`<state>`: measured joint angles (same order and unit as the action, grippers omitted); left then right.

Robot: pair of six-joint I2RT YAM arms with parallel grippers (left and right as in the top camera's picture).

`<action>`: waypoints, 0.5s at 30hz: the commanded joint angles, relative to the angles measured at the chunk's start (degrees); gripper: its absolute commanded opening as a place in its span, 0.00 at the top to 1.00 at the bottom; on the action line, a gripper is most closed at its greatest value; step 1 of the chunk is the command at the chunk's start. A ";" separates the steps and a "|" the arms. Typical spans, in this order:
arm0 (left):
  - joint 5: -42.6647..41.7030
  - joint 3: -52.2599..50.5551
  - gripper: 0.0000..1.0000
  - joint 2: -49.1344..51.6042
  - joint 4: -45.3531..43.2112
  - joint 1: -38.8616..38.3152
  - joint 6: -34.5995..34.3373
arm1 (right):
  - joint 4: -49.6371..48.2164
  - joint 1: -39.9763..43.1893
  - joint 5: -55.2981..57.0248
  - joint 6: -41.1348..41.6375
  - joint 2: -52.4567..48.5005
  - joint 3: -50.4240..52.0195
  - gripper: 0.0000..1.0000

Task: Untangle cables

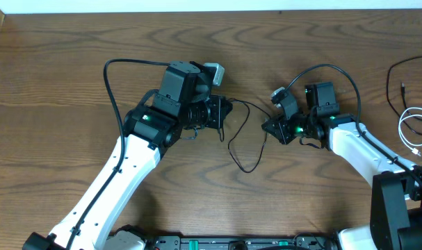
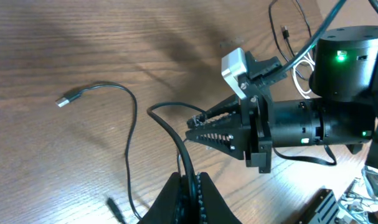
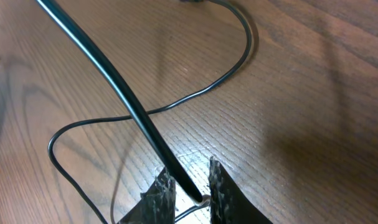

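The left arm (image 1: 127,167) reaches from the near edge up and to the right, its white link slanted and its wrist turned level. The left gripper (image 2: 190,177) points toward the right arm, jaws clamped on the black cable (image 2: 176,140). The right arm (image 1: 356,142) comes in from the right, elbow bent, and the right gripper (image 1: 265,127) faces the left one, close but apart. Its jaws stand narrowly apart with the cable between them; whether they pinch it is unclear.
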<state>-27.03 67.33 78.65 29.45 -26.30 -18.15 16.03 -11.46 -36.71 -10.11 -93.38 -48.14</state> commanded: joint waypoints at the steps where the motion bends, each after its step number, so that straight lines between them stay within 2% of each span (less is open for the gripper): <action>1: 1.18 1.36 0.92 -1.07 0.09 0.31 0.74 | 0.24 -0.26 -2.05 0.24 -0.37 0.26 0.87; 2: 1.20 1.36 0.92 -1.07 0.09 0.31 0.74 | 0.22 -0.26 -2.75 0.22 -0.37 0.26 0.88; 4: 1.20 1.36 0.92 -1.07 0.09 0.31 0.74 | 0.02 -0.26 -3.96 0.17 -0.37 0.26 0.99; 9: 1.20 1.36 0.92 -1.07 0.42 0.31 0.74 | -0.24 -0.26 -2.75 -0.22 -0.37 0.26 0.99; 11: 1.27 1.31 0.83 -1.05 1.16 0.31 1.11 | -0.70 -0.24 2.40 -0.20 -0.35 0.24 0.99; 12: 2.58 1.25 0.83 -1.05 2.12 0.31 1.44 | -0.98 -0.17 6.93 -0.17 -0.22 0.20 0.99; 13: 3.93 1.25 0.76 -1.05 3.02 0.28 1.42 | -1.09 -0.04 10.25 -0.20 -0.02 0.04 0.99; 15: 6.99 1.25 0.69 -0.96 5.40 0.24 1.42 | -0.96 0.63 16.28 -0.20 0.81 -0.74 0.99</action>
<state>-25.08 67.33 78.65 32.56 -26.30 -17.93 15.14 -11.46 -32.08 -9.87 -93.38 -48.14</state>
